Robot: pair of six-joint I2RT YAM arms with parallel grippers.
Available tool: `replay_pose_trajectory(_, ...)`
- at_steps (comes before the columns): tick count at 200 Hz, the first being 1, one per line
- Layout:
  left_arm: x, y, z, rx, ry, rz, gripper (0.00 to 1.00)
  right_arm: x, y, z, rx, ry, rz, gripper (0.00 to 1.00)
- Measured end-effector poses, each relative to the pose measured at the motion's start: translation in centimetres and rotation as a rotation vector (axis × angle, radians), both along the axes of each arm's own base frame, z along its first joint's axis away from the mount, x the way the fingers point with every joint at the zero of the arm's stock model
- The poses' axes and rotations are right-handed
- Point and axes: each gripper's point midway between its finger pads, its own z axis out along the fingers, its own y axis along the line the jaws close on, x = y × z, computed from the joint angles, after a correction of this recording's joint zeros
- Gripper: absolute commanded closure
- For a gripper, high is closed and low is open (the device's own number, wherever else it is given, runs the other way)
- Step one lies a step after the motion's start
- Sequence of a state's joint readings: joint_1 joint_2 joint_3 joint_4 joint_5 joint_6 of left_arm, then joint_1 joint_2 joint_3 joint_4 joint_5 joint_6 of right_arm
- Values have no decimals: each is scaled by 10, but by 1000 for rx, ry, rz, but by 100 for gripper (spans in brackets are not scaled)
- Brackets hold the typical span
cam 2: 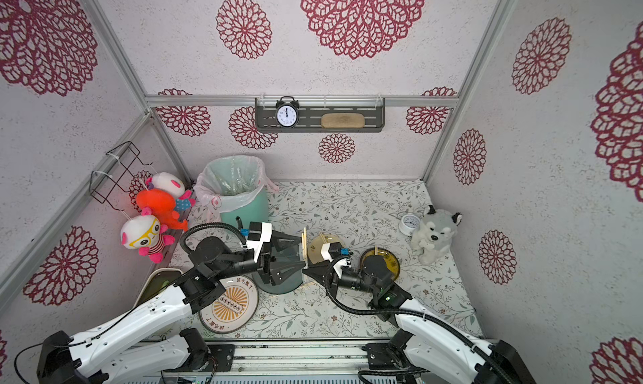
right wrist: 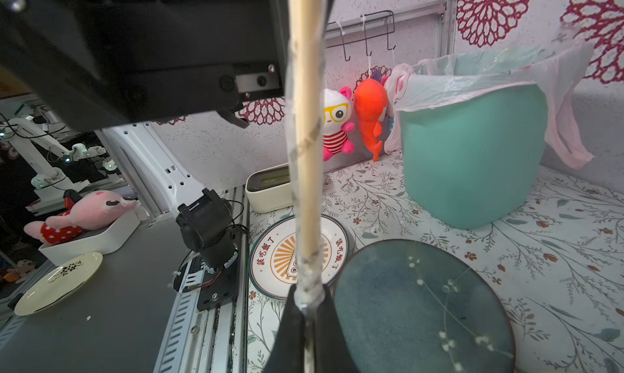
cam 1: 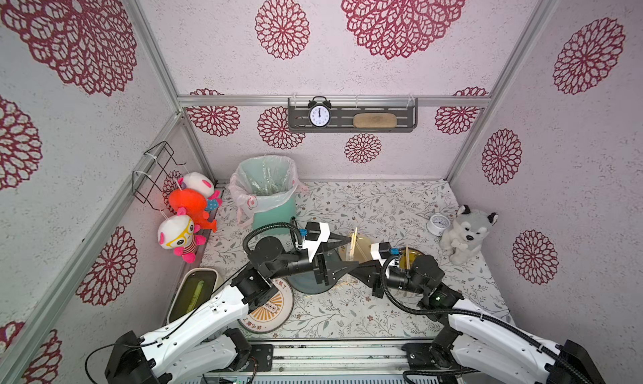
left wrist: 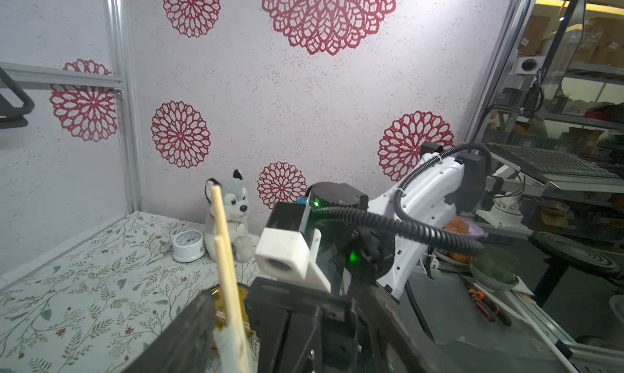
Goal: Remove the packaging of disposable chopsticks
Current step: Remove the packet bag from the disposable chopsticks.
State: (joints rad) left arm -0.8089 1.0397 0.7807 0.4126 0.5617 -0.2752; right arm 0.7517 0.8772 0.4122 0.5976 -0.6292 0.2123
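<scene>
Chopsticks (cam 1: 354, 243) are standing above the table's (cam 1: 382, 208) middle, tips pointing toward twelve o'clock, and the packaging (right wrist: 306, 281) is wrapping their six o'clock end. The right gripper (right wrist: 305, 298) is clenching that crinkled sleeve end. The left gripper (cam 1: 352, 253), extending from nine o'clock, is gaping released around the sticks. The bin (cam 1: 275, 211) is sitting at eleven o'clock.

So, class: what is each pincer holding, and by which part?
The right pincer grips the wrapped chopsticks by one end; the left pincer is open, holding nothing.
</scene>
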Motion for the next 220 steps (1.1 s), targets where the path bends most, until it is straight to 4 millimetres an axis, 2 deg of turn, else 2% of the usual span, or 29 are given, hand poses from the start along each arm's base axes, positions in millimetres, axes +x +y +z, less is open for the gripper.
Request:
replay_pose_trajectory(16, 7, -3, -4, 14, 8, 14, 42, -2, -2, 7, 19, -20, 0, 100)
replay_pose_trajectory(44, 15, -9, -22, 47, 53, 17, 67, -6, -5, 17, 45, -49, 1, 100)
replay_pose_trajectory(65, 15, -9, -29, 51, 61, 9, 69, -6, -5, 16, 44, -47, 2, 100)
replay_pose_trajectory(88, 13, -9, -30, 48, 63, -7, 81, -5, -5, 15, 41, -44, 2, 100)
replay_pose_trajectory(99, 11, -9, -29, 47, 65, -20, 81, -5, -4, 14, 40, -42, 3, 100)
replay_pose_trajectory(107, 10, -10, -29, 45, 64, -28, 76, -5, -4, 13, 38, -41, 3, 100)
replay_pose_trajectory(121, 8, -11, -30, 42, 68, -45, 56, -5, -3, 12, 35, -38, 5, 100)
replay_pose_trajectory(126, 8, -12, -31, 43, 65, -48, 51, -5, -3, 11, 34, -37, 5, 100)
replay_pose_trajectory(146, 8, -12, -33, 45, 77, -57, 50, -4, -2, 9, 29, -31, 6, 100)
replay_pose_trajectory(153, 8, -12, -32, 43, 75, -57, 52, -4, -2, 9, 27, -29, 6, 100)
replay_pose_trajectory(179, 6, -11, -25, 33, 65, -73, 74, -4, -1, 7, 24, -26, 8, 100)
replay_pose_trajectory(201, 5, -11, -15, 20, 42, -80, 80, -4, -1, 8, 25, -28, 8, 100)
replay_pose_trajectory(220, 6, -13, -16, 20, 47, -83, 92, -4, -1, 8, 25, -28, 8, 100)
